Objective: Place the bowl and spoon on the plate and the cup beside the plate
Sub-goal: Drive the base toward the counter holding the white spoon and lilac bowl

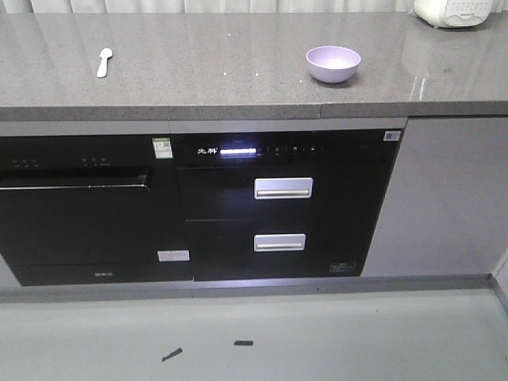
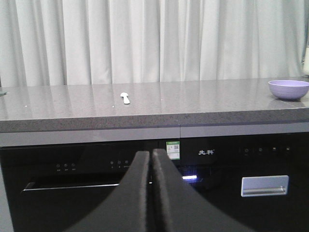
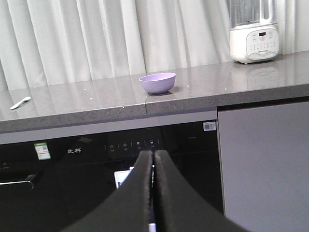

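Jaws on my left gripper (image 2: 150, 154) and right gripper (image 3: 153, 154) meet on nothing, low before the black appliances (image 1: 278, 214); on the grey counter (image 1: 214, 67) beyond, the bowl (image 1: 333, 63) sits right and the spoon (image 1: 104, 62) lies well apart, left.

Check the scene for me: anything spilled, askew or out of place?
Nothing spilled: the bowl sits upright and the spoon lies flat on the counter. Only oddity: two small dark marks low in my front view.
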Available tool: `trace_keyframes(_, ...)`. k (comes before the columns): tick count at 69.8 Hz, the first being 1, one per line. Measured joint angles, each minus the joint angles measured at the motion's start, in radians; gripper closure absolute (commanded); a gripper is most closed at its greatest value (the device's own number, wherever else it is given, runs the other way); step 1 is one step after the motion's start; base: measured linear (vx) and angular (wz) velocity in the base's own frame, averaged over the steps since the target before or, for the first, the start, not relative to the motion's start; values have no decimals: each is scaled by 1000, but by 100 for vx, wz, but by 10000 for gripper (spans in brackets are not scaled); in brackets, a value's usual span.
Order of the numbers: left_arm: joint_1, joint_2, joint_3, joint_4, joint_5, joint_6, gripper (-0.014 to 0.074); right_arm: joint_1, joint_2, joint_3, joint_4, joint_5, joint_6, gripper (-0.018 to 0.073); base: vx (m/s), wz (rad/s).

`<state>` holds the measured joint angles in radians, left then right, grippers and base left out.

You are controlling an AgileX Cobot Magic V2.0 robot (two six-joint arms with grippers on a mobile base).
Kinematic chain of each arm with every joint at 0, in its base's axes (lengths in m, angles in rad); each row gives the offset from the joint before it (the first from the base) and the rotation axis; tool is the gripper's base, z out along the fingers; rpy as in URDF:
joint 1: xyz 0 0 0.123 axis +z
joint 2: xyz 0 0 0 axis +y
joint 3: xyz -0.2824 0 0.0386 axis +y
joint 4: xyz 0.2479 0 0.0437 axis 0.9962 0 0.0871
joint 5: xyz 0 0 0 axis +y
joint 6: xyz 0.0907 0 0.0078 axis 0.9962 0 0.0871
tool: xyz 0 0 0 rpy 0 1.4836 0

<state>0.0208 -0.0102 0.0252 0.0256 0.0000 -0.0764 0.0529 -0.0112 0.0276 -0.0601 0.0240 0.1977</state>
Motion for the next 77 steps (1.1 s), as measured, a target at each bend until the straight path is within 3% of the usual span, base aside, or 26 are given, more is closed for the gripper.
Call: trace_keyframes(77, 0, 0, 0, 0, 0, 0, 603, 0, 0, 0, 0, 0, 0, 570, 31, -5)
